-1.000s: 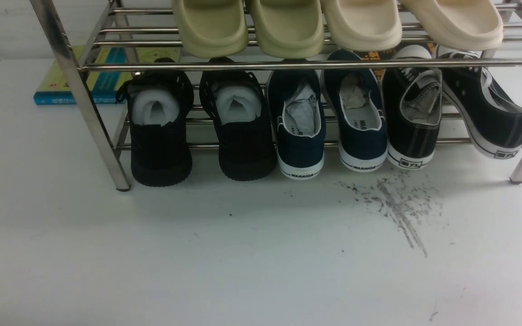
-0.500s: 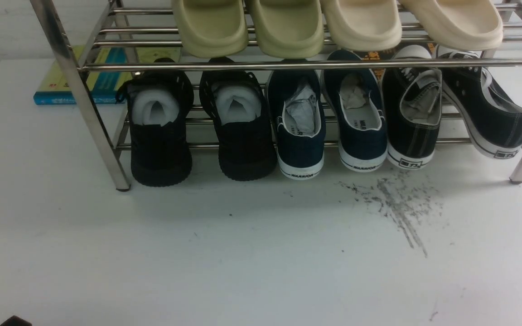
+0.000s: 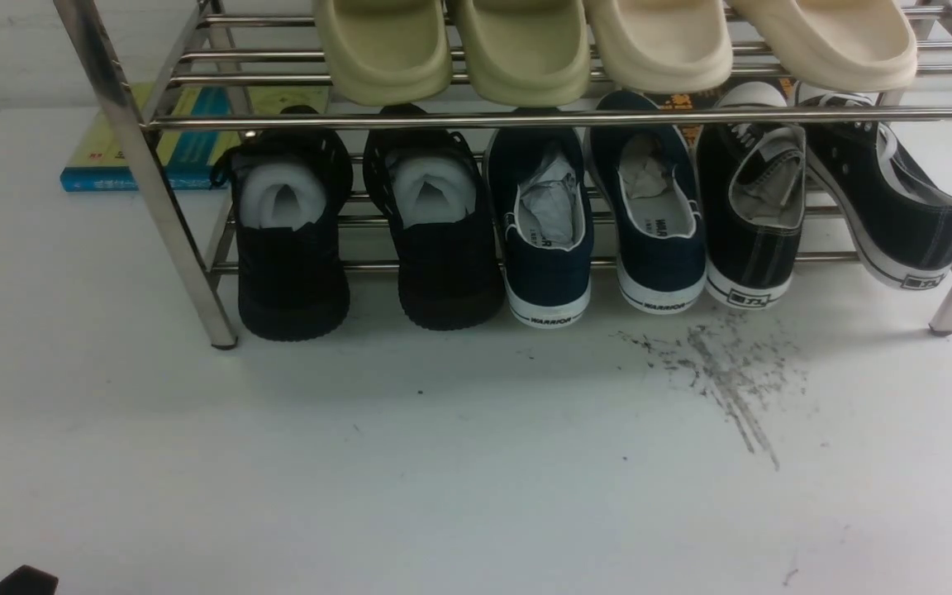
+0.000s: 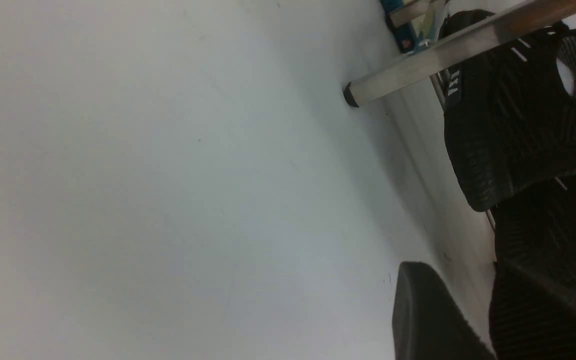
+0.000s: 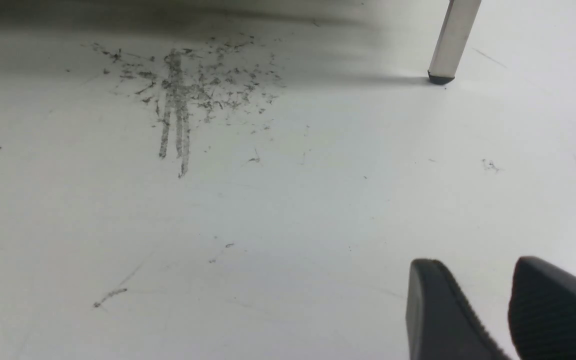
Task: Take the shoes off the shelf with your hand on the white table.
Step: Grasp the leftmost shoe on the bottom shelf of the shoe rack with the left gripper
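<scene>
The shoes, two all-black mesh sneakers (image 3: pixel 292 248) (image 3: pixel 443 240) with white foam stuffing, lean heel-down on the lower tier at the left end of the chrome shelf (image 3: pixel 145 165). In the left wrist view my left gripper (image 4: pixel 460 280) is open and empty over the white table (image 3: pixel 443 479), short of the nearer black shoe (image 4: pixel 513 135) and the shelf leg (image 4: pixel 418 75). A black bit of that hand (image 3: pixel 21 581) shows at the front view's lower left corner. My right gripper (image 5: pixel 475 270) is open and empty above the table.
Navy WARRIOR sneakers (image 3: pixel 549 240) and black canvas sneakers (image 3: pixel 753 223) share the lower tier to the right. Cream slippers (image 3: pixel 525 49) sit on the upper tier. A book (image 3: pixel 187 140) lies behind the shelf's left end. Dark scuff marks (image 3: pixel 724 380) stain the table near the right shelf leg (image 5: pixel 450 45).
A black part of my left hand has come up into the front view's lower left corner. The shoes and the shelf have not moved.
</scene>
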Robot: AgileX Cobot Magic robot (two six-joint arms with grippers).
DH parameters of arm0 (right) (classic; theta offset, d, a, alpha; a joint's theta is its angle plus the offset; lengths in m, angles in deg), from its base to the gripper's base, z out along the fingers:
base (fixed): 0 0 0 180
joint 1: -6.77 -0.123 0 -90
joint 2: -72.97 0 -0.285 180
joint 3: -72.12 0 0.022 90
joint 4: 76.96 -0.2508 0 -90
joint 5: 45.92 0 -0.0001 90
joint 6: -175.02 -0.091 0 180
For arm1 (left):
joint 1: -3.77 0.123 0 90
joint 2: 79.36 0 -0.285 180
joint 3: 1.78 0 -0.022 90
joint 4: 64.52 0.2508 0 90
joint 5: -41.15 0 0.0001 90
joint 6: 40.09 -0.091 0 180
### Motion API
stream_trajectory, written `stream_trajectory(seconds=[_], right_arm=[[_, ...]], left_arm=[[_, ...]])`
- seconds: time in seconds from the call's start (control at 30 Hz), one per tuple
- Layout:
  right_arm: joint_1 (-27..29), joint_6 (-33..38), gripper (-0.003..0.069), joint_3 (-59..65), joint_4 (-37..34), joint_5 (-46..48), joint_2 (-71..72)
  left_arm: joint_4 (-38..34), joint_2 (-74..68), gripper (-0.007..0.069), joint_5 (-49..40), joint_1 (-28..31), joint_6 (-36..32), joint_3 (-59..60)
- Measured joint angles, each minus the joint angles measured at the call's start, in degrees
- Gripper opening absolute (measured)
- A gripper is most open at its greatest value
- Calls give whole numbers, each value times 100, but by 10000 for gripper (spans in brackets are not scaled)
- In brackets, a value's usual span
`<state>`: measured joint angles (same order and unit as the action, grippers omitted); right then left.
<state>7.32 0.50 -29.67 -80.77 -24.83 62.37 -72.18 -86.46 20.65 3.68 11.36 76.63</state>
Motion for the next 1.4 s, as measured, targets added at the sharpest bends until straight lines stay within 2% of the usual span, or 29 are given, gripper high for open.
stream_trajectory(seconds=[0.07,0.13,0.2,0.23,0.3,0.4,0.5,0.7,0.77,0.83,0.93,1.03,1.2,1.3,1.4], right_arm=[[0,0,240,0,0,0,0],[0,0,240,0,0,0,0],[0,0,240,0,0,0,0],[0,0,240,0,0,0,0],[0,0,240,0,0,0,0],[0,0,240,0,0,0,0],[0,0,240,0,0,0,0],[0,0,240,0,0,0,0],[0,0,240,0,0,0,0],[0,0,240,0,0,0,0],[0,0,240,0,0,0,0],[0,0,240,0,0,0,0],[0,0,240,0,0,0,0],[0,0,240,0,0,0,0],[0,0,240,0,0,0,0]], left_arm=[[5,0,193,-54,0,-100,-27],[76,-9,122,-477,0,-429,-314],[126,-85,84,-672,0,-545,-534],[246,-356,31,-925,0,-629,-919],[402,-762,5,-1183,0,-660,-1350],[564,-1327,1,-1483,0,-700,-1883],[766,-2626,1,-2222,0,-1130,-2984],[821,-5141,1,-3466,0,-2565,-4972],[813,-5641,1,-3634,0,-2761,-5358],[711,-6609,20,-3931,0,-3138,-6088],[485,-7327,74,-4007,0,-3289,-6643],[234,-7759,151,-3937,-12,-3332,-6972],[127,-8231,316,-3602,-606,-3366,-7304],[503,-8509,388,-3355,-1147,-2954,-7557],[1173,-8702,419,-3081,-1434,-2251,-7745]])
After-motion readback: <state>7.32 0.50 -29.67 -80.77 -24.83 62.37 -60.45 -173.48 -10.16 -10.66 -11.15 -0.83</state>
